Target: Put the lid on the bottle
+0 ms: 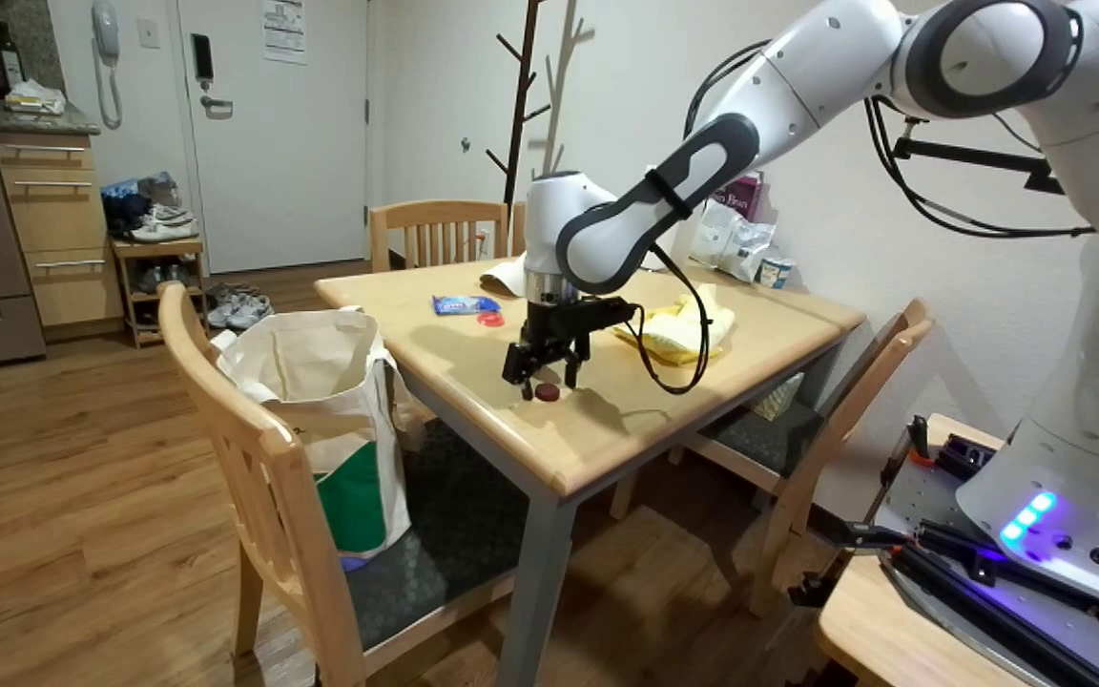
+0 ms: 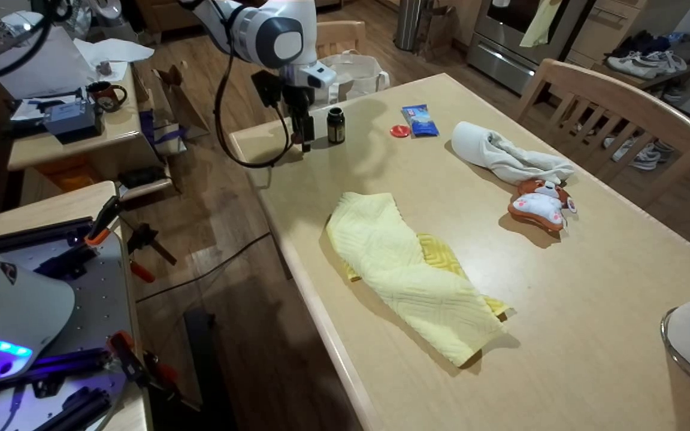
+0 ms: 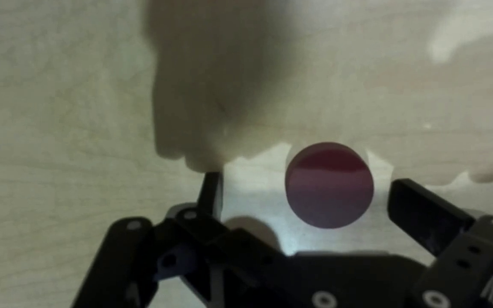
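The fingers (image 3: 426,216) stand wide apart and have hold of nothing; we see the lid (image 3: 330,186) lying flat on the worktop (image 3: 58,107) between them, touching neither and nearer the one at the right of the wrist view. We judge the step in hand to be the grasp of the lid, with the placing not yet begun. The next move, as we read it, calls for a small shift to centre the lid, then a level squeeze low on its rim, since so shallow a thing could slip or tip if pinched high. After that it wants lifting across to the bottle (image 2: 336,127) and lowering squarely onto its mouth.

Only the wrist view gives us the gaps either side of the lid, yet there we cannot make the bottle out. In an exterior view the bottle (image 2: 336,127) stands upright just beside the fingers, its neck looking uncapped. In an exterior view the lid (image 1: 547,391) shows plainly by the fingers, while we cannot find the bottle.
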`<state>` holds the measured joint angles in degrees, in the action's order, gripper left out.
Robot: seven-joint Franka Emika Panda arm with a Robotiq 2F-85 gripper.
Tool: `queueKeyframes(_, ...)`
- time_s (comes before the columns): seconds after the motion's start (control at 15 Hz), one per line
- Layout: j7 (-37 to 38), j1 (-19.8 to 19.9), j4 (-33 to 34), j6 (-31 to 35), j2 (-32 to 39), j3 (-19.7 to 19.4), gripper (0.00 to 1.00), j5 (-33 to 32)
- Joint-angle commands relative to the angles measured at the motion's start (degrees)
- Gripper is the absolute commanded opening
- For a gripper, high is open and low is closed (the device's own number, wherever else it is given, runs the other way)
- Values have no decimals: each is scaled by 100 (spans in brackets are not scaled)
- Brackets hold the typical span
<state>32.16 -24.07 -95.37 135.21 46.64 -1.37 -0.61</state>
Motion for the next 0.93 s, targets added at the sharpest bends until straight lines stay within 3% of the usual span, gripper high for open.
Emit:
queueKeyframes(0.0,-13,70,88,357,24,21,100,-59)
queueKeyframes(0.27,-4,54,-183,831,-74,44,100,4)
queueKeyframes(0.87,134,109,-285,474,-142,97,100,209)
